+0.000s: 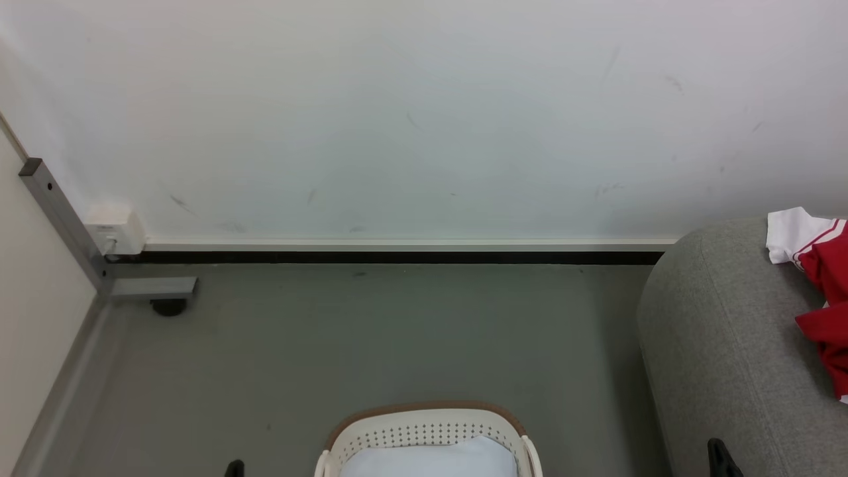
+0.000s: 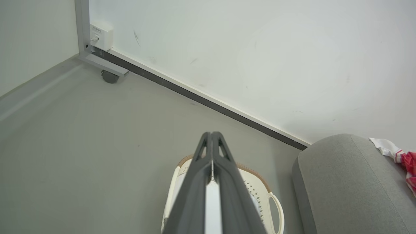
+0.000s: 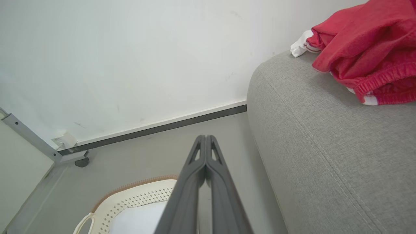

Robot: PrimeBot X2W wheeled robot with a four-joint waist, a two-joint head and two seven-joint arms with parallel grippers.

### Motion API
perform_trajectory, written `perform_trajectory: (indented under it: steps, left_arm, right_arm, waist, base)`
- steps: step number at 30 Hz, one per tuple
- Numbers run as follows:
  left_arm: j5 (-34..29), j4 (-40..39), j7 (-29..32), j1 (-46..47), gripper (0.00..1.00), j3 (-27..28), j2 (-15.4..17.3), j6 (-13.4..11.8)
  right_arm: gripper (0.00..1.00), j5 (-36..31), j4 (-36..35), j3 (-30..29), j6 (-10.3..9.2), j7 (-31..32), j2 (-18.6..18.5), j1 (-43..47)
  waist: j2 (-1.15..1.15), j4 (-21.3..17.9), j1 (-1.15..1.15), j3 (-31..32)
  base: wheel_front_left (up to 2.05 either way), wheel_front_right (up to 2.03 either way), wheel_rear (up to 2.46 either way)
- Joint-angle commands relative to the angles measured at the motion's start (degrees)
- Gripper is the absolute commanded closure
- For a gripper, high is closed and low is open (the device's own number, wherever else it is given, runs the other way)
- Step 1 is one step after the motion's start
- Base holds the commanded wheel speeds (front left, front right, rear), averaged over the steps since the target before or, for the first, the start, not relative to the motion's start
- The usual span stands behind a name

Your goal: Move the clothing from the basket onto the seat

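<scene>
Floor [image 1: 371, 344] basket [image 1: 424, 432] holds pale pad [image 1: 430, 462].

left gripper [image 2: 211, 134] and right gripper [image 3: 205, 136] look the same: each has two long matte dark-grey fingers [image 2: 195, 182], broad at the base, tapering to narrow rounded tips, slim triangular cut-out just behind each tip, faint ribbing along the outer edge low down.
</scene>
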State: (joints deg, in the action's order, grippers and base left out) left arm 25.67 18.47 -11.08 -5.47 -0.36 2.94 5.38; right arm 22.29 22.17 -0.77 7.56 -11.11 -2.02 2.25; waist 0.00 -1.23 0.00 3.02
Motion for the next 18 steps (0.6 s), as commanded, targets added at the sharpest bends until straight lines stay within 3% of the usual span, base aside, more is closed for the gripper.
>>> perform_trajectory:
  steps: [1,18]
  left_arm:
    - [2.6,-1.1,0.6,1.7,1.00,0.5,0.3,0.3]
    - [18.4,-2.0,4.8,4.3,1.00,2.0,0.3,0.8]
  right_arm:
    - [1.00,2.8,-1.3,-0.4,-0.02,0.5,-0.4,-1.9]
    - [1.00,19.4,-3.1,-1.7,-0.04,4.7,-0.6,-3.6]
  waist:
    - [0.00,0.0,0.00,0.0]
    - [0.00,0.2,0.00,-0.6]
  base:
    - [0.00,0.00,0.00]
    - [0.00,0.00,0.00]
